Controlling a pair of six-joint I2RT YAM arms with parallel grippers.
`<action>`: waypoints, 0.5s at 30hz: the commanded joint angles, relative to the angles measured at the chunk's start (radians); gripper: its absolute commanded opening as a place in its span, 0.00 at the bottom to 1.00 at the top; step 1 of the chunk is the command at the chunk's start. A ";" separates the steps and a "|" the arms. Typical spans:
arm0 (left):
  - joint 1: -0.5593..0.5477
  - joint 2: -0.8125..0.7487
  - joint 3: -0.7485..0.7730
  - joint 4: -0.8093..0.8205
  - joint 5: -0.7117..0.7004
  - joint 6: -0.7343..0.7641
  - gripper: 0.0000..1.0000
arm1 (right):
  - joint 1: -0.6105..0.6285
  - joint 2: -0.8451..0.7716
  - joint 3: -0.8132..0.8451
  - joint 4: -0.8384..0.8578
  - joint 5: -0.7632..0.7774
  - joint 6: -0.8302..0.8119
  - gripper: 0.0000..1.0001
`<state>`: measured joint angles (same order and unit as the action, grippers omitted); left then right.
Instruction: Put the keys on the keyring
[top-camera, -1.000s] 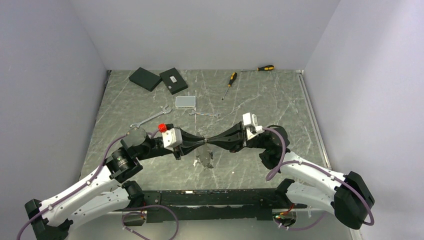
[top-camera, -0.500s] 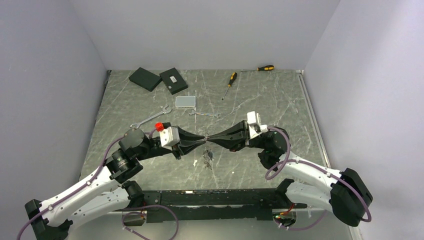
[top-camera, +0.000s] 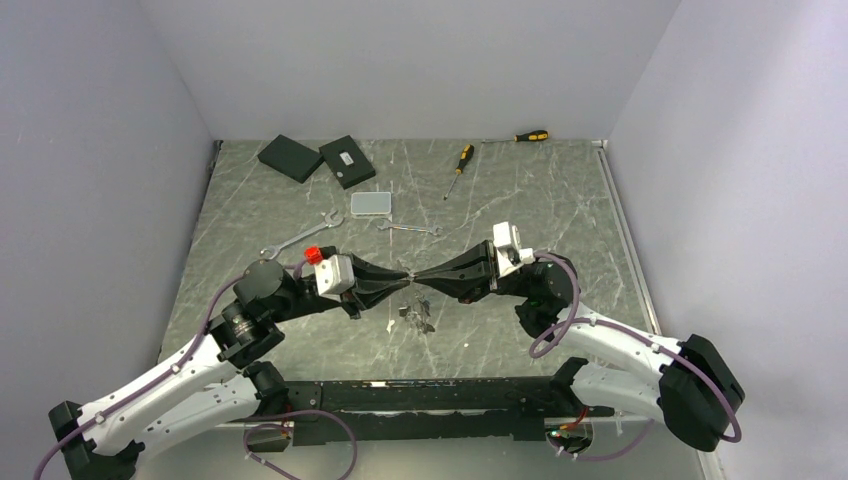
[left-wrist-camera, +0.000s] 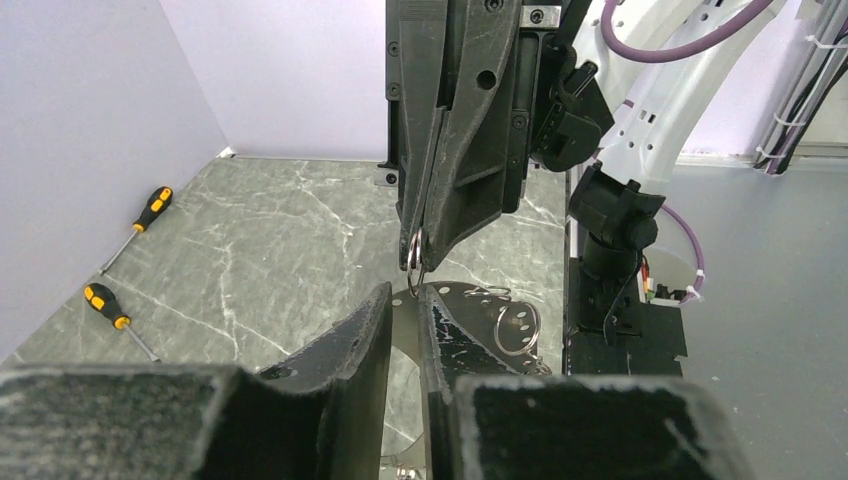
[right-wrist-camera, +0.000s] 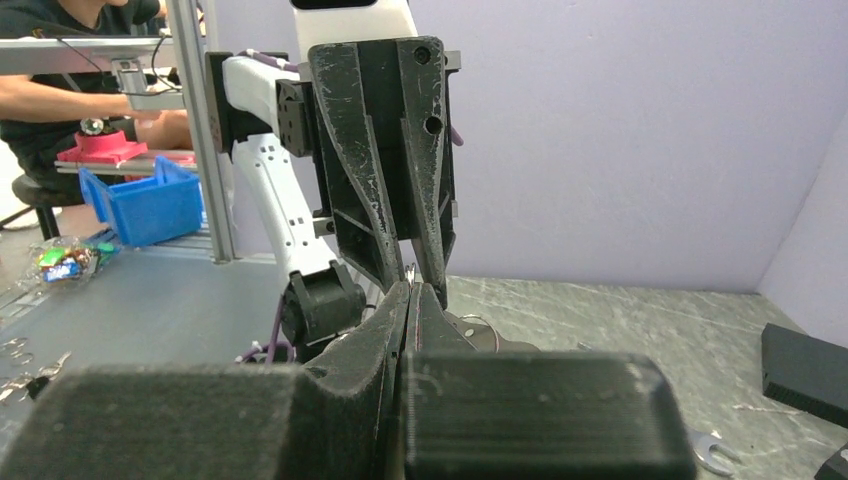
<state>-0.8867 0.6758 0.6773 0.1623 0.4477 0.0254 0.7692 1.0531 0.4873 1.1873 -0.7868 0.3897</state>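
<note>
The left end effector (top-camera: 407, 281), jaws narrowly apart on we could not tell what, had edged up yet still met the right end effector (top-camera: 417, 280), clamped on a small silvery ring (left-wrist-camera: 415, 250), so we judged the bunch of tiny silvery metal keys (top-camera: 415, 316), lying on the grey marbled tabletop (top-camera: 560, 200) just nearer, still unthreaded.
</note>
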 joint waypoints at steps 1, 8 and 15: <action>-0.003 -0.007 -0.007 0.052 0.011 -0.019 0.20 | 0.005 -0.002 0.019 0.080 0.006 0.012 0.00; -0.002 0.001 -0.012 0.054 0.018 -0.019 0.17 | 0.005 0.011 0.020 0.094 -0.008 0.017 0.00; -0.003 0.020 -0.002 0.034 0.037 -0.010 0.05 | 0.005 0.022 0.007 0.138 -0.004 0.036 0.00</action>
<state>-0.8867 0.6834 0.6731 0.1719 0.4526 0.0216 0.7692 1.0790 0.4870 1.2163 -0.7914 0.4053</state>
